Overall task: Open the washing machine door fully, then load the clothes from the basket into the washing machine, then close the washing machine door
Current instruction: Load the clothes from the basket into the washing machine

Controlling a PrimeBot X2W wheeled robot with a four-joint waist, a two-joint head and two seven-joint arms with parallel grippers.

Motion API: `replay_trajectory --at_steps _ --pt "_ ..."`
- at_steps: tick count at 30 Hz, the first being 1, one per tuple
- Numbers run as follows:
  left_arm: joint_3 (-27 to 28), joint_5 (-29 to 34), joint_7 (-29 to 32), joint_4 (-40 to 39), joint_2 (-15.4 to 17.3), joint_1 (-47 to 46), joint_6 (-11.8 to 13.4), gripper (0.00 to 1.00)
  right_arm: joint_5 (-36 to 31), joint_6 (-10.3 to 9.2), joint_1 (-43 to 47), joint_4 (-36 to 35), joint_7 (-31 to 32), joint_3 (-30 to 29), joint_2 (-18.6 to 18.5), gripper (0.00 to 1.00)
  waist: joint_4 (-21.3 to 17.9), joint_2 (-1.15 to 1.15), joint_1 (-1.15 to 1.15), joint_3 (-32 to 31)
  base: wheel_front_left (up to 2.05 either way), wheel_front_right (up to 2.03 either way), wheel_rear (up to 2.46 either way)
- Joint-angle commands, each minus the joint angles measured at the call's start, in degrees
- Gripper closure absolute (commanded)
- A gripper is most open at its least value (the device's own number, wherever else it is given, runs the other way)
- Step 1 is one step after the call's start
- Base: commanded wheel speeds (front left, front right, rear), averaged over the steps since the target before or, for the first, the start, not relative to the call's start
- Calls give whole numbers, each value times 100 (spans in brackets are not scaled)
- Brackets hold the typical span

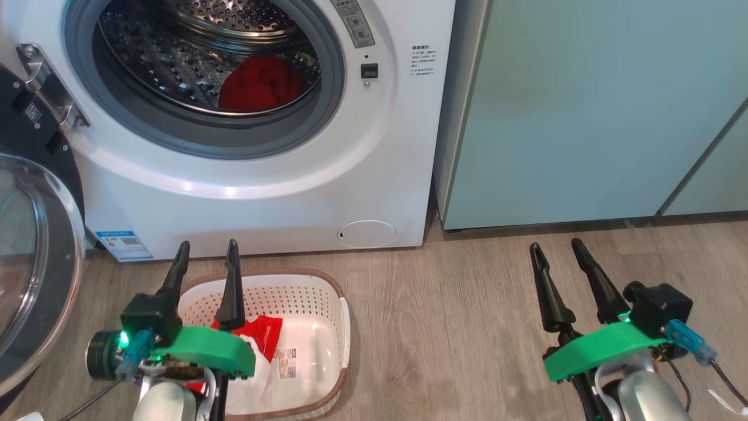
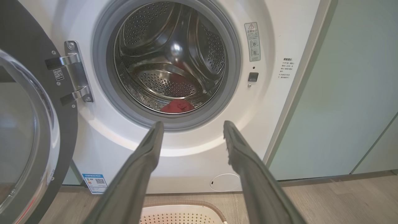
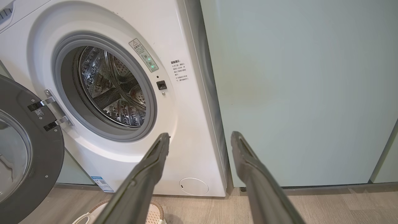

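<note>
Left arm [image 1: 166,403] hovers level above basket [image 1: 315,295] (jaws parted).

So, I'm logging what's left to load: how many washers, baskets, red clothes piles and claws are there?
Washing machine: 1
Basket: 1
Red clothes piles: 2, drum pile, basket pile
Claws: 2, left claw, right claw
Total: 6

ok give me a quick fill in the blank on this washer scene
1. The washing machine door stands ____.
2. A ____ garment lies in the drum of the washing machine.
3. The basket, with clothes in it, stands on the ____.
4. The left claw and the right claw hold ____.
Missing words: open; red; floor; nothing
</note>
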Motion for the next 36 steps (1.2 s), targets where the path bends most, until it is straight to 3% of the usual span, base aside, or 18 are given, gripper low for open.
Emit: replay_trajectory --at_steps 1,24,36 --pt "175 -37 -29 -166 27 -160 47 0 28 0 -141 -179 -54 142 -11 0 -3 0 0 1 0 0 0" --pt "134 -38 -29 17 27 -165 120 0 15 0 -133 -209 -54 125 -11 0 39 0 0 124 0 0 0" --pt "266 236 -29 1259 35 -741 112 0 -60 0 -504 -357 -54 146 -11 0 -103 0 0 1339 0 0 0"
